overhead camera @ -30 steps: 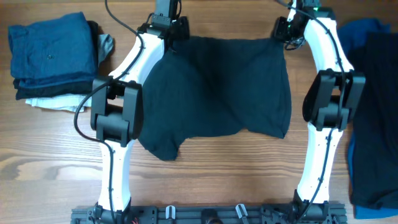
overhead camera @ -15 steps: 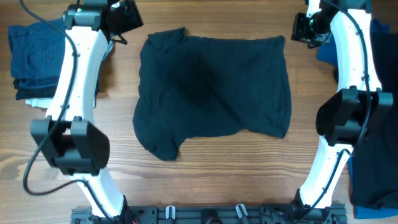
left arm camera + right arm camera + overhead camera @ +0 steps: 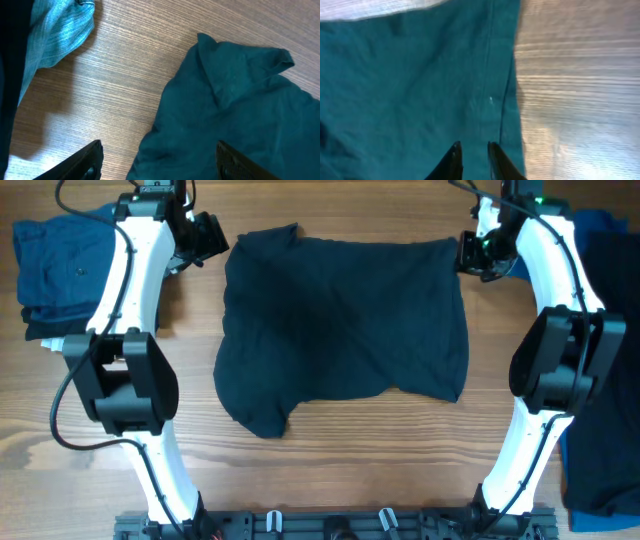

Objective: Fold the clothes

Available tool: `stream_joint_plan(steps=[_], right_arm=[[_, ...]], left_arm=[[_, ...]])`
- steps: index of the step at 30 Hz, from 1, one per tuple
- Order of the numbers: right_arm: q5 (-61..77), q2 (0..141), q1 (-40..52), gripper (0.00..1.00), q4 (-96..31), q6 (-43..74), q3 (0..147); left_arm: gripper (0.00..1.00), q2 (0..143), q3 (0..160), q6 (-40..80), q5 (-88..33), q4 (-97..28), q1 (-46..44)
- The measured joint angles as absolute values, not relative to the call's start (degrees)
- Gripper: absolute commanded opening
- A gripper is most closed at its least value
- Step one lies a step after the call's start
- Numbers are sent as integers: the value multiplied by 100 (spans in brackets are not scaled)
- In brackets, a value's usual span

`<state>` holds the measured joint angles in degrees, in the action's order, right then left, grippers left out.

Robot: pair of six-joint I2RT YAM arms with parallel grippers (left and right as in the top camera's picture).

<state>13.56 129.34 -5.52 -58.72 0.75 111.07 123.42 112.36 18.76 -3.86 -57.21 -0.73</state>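
Stack of folded clothes [image 3: 75, 265] sits just outside the left gripper [image 3: 159, 147], which is wide open with nothing in it. The navy shirt [image 3: 345, 330] lies flat just ahead of its fingertips. Over the shirt's hem corner, the right gripper [image 3: 473, 146] is nearly closed, can't tell if cloth's pinched.

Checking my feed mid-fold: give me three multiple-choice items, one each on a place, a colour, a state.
1. Where is the folded stack relative to the dark shirt? A to its left; B on top of it; C nearer the arm bases.
2. The stack's top garment is: A white; B blue; C red.
3. The left gripper is: A open, empty; B shut on the shirt; C shut on the stack.
Key: 1 A, overhead shows it left of the shirt; 2 B, blue cloth lies uppermost; 3 A, its fingers stand wide apart.
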Motion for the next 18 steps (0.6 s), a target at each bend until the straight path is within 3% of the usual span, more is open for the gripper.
stream_joint_plan(steps=[18], right_arm=[[1422,12943,-552,29,-4099,78,10092]], left_arm=[[73,12492,11236,1787,-403,-5677,-73]])
